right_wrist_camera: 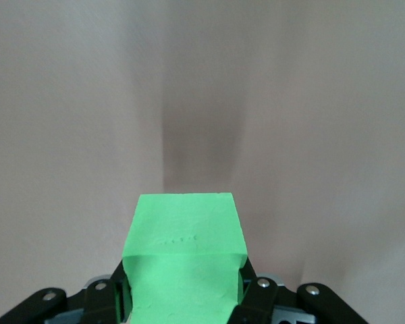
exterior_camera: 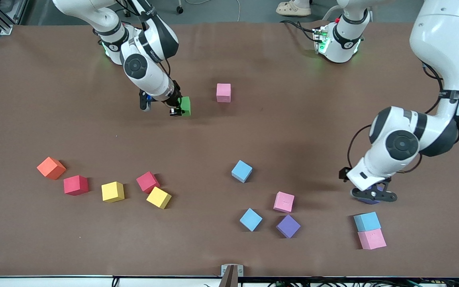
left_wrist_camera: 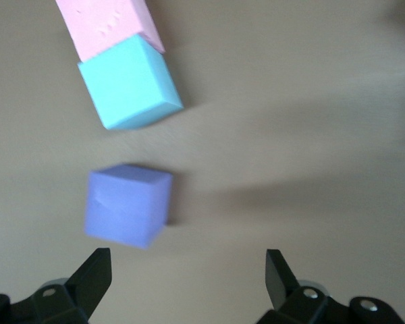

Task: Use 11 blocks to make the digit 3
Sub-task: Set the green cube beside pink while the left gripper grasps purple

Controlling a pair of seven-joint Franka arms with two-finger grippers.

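My right gripper (exterior_camera: 180, 108) is shut on the green block (exterior_camera: 185, 106) and holds it low over the table near a lone pink block (exterior_camera: 223, 92). The green block fills the jaws in the right wrist view (right_wrist_camera: 185, 270). My left gripper (exterior_camera: 373, 195) is open over a purple block (exterior_camera: 369, 200), which it mostly hides. In the left wrist view the gripper (left_wrist_camera: 189, 270) is empty. The purple block (left_wrist_camera: 128, 206) lies just ahead of one fingertip. A light blue block (left_wrist_camera: 130, 82) and a pink block (left_wrist_camera: 111, 23) touch each other past it.
Near the front camera lie a light blue (exterior_camera: 367, 221) and pink (exterior_camera: 371, 238) pair, a purple (exterior_camera: 288, 226), pink (exterior_camera: 284, 201) and two light blue blocks (exterior_camera: 250, 219) (exterior_camera: 242, 171). Toward the right arm's end lie two yellow (exterior_camera: 158, 197) (exterior_camera: 112, 191), two red (exterior_camera: 148, 181) (exterior_camera: 75, 185) and an orange cube (exterior_camera: 51, 168).
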